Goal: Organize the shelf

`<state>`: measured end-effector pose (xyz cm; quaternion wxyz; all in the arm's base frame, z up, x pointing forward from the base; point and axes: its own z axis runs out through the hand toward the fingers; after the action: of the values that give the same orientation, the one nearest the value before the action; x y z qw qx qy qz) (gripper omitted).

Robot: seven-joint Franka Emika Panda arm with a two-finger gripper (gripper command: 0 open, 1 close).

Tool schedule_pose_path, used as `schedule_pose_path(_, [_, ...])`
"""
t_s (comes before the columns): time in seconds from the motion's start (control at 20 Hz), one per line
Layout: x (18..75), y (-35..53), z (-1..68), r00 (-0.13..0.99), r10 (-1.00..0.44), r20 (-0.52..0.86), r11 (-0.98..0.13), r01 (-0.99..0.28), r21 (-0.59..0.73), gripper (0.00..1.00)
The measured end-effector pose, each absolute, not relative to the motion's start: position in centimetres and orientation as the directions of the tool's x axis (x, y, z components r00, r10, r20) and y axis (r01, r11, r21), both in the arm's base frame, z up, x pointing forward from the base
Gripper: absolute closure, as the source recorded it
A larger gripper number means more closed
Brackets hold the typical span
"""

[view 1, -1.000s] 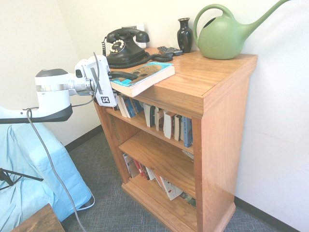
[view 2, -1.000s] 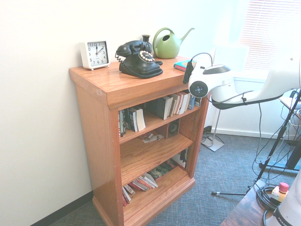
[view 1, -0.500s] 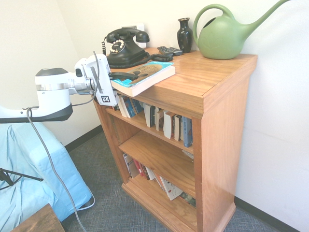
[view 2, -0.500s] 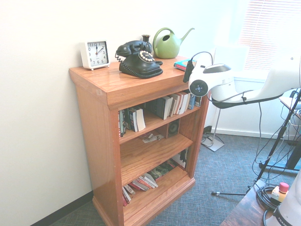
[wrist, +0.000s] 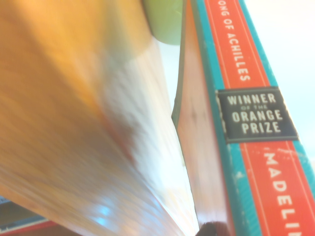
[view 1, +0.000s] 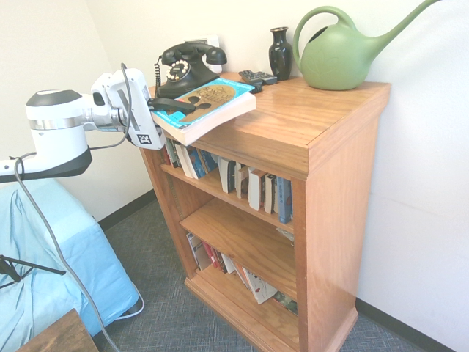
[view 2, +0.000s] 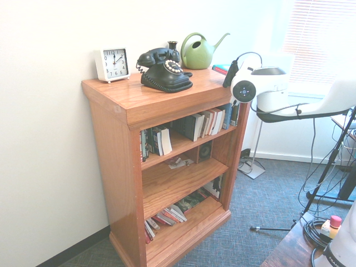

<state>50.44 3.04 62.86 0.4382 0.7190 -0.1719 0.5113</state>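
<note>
The shelf (view 1: 308, 121) is an orange-brown wooden bookcase with a thick flat top; it also fills the second exterior view (view 2: 139, 97). My gripper (view 1: 176, 111) is shut on the near edge of a teal-covered book (view 1: 209, 103). It holds the book tilted, with the gripped end raised above the shelf's front left corner. From the other side only a sliver of the book (view 2: 221, 68) shows beside the gripper (view 2: 230, 71). The wrist view shows the book's red and teal spine (wrist: 251, 115) close above the blurred shelf top (wrist: 74, 123).
On the shelf top stand a black rotary telephone (view 1: 187, 70), a dark vase (view 1: 281, 53), a green watering can (view 1: 341, 59), a remote (view 1: 258, 76) and a white clock (view 2: 112, 63). Rows of books (view 1: 253, 187) partly fill the upper and bottom tiers. A blue-covered object (view 1: 51, 257) sits left.
The jaws closed on the book. The arm then rose and drew back to the left, lifting the book's near end off the shelf top and tilting it.
</note>
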Motion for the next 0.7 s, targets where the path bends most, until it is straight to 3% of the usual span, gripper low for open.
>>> schedule_pose_path(0.7, [34.8,3.4,62.9,0.344,-0.183,0.921,-0.728,-0.677,0.108,1.0])
